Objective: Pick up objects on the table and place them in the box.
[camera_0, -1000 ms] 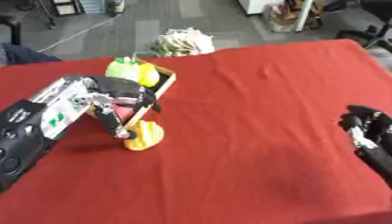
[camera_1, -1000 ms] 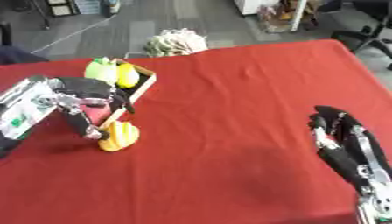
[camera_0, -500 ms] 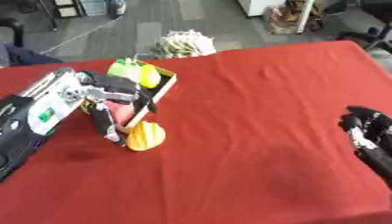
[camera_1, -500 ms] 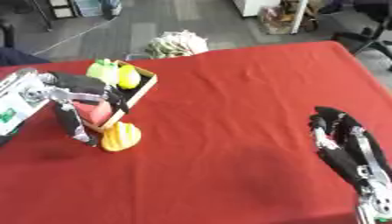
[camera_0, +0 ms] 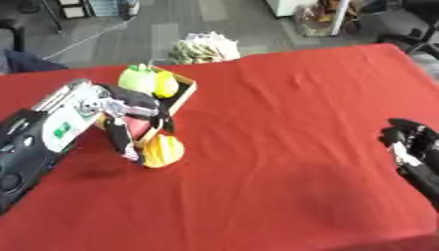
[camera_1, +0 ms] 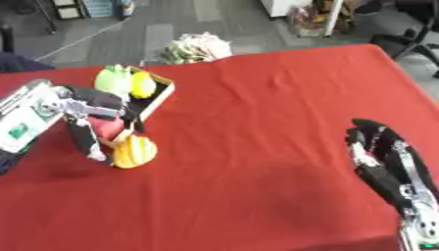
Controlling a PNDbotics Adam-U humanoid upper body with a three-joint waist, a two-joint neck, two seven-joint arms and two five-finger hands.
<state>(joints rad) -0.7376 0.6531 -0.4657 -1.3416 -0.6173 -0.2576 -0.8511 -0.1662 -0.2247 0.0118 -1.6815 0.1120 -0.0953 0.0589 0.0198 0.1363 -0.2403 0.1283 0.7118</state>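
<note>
A small tan box (camera_0: 182,94) stands at the table's left and holds a green fruit (camera_0: 137,78), a yellow fruit (camera_0: 165,86) and something red (camera_1: 107,128). A yellow-orange fruit (camera_0: 163,150) lies on the red cloth just in front of the box. My left hand (camera_0: 129,110) hangs over the box's near end. Its fingers (camera_0: 120,139) slant down, one touching the left side of the yellow-orange fruit, and they are curled round nothing. My right hand (camera_1: 386,164) hovers open at the lower right, fingers level, far from the box.
The red cloth (camera_0: 283,122) covers the whole table. A pale crumpled bag (camera_0: 203,48) lies on the floor just past the far edge. An office chair (camera_1: 411,39) stands off the far right corner.
My left hand has shifted slightly right over the box's near end. The yellow-orange fruit stays in the same spot on the cloth. The right hand has not moved.
</note>
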